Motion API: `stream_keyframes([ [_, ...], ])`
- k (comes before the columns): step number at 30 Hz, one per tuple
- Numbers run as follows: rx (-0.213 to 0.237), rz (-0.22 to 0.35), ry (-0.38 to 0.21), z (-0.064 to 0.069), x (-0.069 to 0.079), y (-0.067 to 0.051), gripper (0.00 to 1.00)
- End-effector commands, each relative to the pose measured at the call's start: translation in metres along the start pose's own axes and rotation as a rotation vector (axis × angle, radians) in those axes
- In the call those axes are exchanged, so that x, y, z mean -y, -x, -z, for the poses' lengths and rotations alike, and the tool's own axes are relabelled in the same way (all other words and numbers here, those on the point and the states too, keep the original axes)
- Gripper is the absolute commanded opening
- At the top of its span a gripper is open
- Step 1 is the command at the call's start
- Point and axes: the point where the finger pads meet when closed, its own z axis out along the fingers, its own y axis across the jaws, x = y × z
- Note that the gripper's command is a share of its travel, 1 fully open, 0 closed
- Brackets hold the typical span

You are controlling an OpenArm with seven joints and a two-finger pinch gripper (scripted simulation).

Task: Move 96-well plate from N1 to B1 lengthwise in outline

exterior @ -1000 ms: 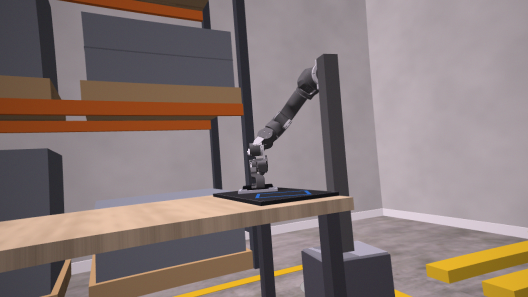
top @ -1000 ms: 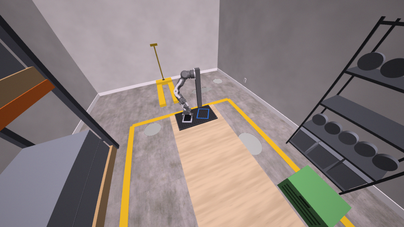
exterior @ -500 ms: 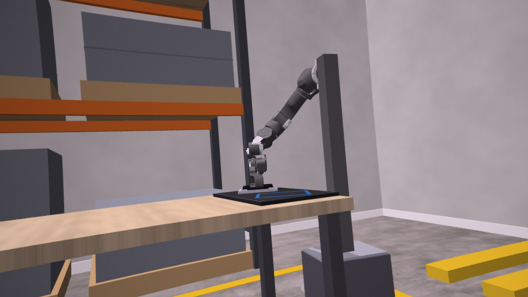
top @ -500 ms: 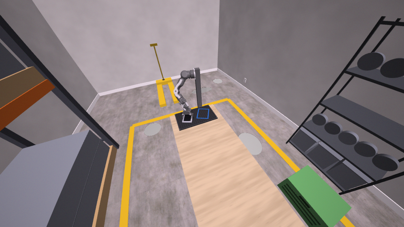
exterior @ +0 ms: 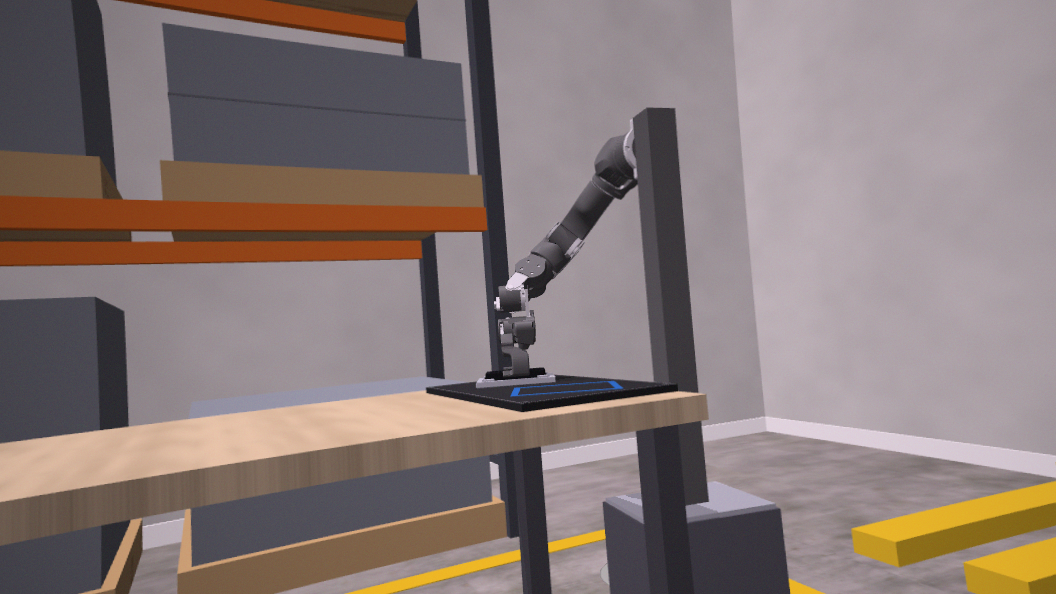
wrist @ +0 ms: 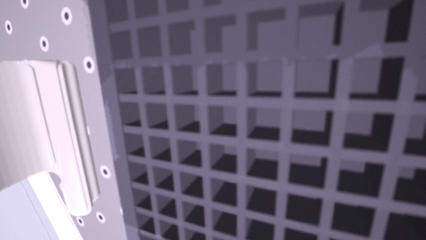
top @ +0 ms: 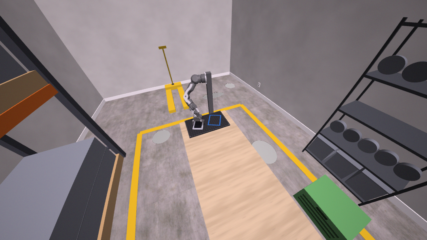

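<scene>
The 96-well plate [top: 197,125] lies flat in the pale plate nest N1 [exterior: 515,381] on the left part of the black deck mat. In the wrist view its grid of square wells [wrist: 263,134] fills the frame, very close. My gripper [top: 198,120] is down over the plate, pointing straight down, also seen in the exterior view [exterior: 517,367]. It is open, with one pale finger [wrist: 61,134] standing beside the plate's edge; the other finger is out of view. The blue taped outline B1 [top: 214,120] lies just right of the nest and holds nothing [exterior: 564,388].
The black mat [top: 207,124] sits at the far end of a long wooden bench [top: 233,175]. The arm's grey mounting post [exterior: 660,243] stands right behind the outline. Shelving racks stand off to both sides of the room.
</scene>
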Motion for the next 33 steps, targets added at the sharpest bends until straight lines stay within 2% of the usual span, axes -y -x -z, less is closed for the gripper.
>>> stream_keyframes([
  [1,0.003,0.000,-0.001,0.0001,0.0001,0.0002,0.77],
  [23,0.006,-0.001,0.000,0.0027,-0.0018,0.0039,0.77],
  [33,0.002,0.000,0.001,0.0001,-0.0004,0.0000,0.77],
])
